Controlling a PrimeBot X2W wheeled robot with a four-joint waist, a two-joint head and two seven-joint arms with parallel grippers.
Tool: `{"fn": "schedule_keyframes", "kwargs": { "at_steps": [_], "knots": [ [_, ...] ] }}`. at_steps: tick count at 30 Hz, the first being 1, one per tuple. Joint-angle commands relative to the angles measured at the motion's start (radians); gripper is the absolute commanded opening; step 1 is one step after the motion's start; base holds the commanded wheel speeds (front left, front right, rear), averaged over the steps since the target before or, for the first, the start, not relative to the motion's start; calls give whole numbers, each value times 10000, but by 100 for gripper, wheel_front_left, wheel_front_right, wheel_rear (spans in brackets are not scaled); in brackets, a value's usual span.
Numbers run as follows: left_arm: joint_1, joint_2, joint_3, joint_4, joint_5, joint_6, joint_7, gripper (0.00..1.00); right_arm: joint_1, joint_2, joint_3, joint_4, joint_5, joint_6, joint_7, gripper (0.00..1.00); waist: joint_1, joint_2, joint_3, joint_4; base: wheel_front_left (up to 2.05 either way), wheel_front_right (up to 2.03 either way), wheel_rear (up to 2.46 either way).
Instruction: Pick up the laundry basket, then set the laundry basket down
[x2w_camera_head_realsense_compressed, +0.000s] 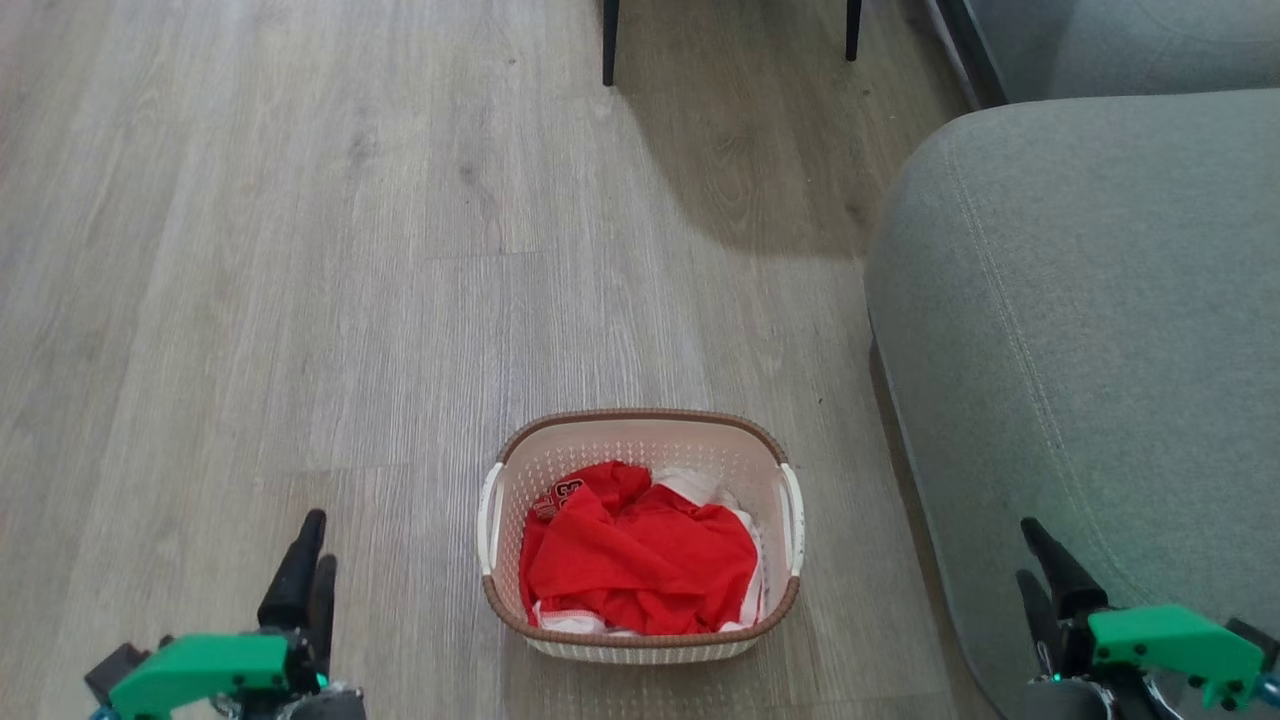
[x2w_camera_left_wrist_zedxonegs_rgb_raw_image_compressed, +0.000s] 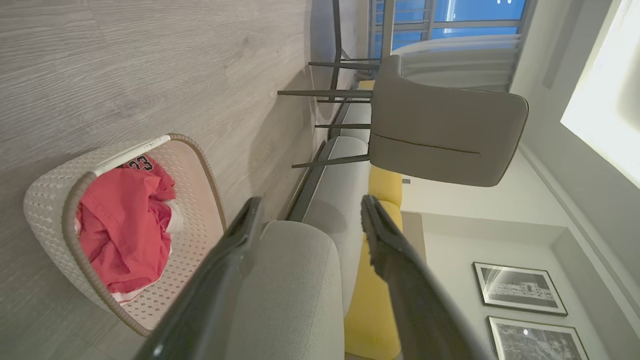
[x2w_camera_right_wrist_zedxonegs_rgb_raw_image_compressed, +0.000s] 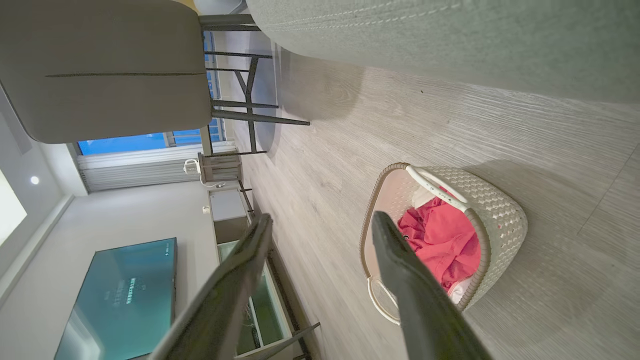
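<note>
A pale grey wood-plank floor (x2w_camera_head_realsense_compressed: 300, 250) fills most of the head view, with a grey sofa (x2w_camera_head_realsense_compressed: 1080, 300) along the right side and two dark chair legs (x2w_camera_head_realsense_compressed: 609, 40) at the top edge. The laundry basket (x2w_camera_head_realsense_compressed: 640, 440) stands upright on the floor near the sofa's front, not touching it. Its brown rim faces up and a white handle (x2w_camera_head_realsense_compressed: 488, 520) shows on each short side. A crumpled red garment (x2w_camera_head_realsense_compressed: 640, 560) with some white cloth lies inside it. The left gripper (x2w_camera_head_realsense_compressed: 318, 545) hangs low at the lower left, apart from the basket. In the left wrist view its two dark fingers are spread wide, with nothing between them and touching nothing. The right gripper (x2w_camera_head_realsense_compressed: 1030, 550) sits at the lower right over the sofa's edge, also clear of the basket. In the right wrist view its jaws gape equally wide and empty, one finger merely overlapping the basket in the line of sight.
</note>
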Motion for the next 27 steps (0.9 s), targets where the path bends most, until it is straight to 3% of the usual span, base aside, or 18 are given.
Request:
{"fn": "schedule_keyframes", "kwargs": {
  "at_steps": [1, 27],
  "knots": [
    [-486, 92, 16, -472, 268, 82, -128, 100, -449, -48, 83, -406, -299, 4, -117, 100, 0, 0, -2, 2, 0, 0, 0],
    [-569, 117, -751, -1318, 4524, 816, -870, 100, -506, -80, 593, -1360, -4284, 10, -848, 100, 0, 0, 11, 82, 0, 0, 0]
  ]
}}
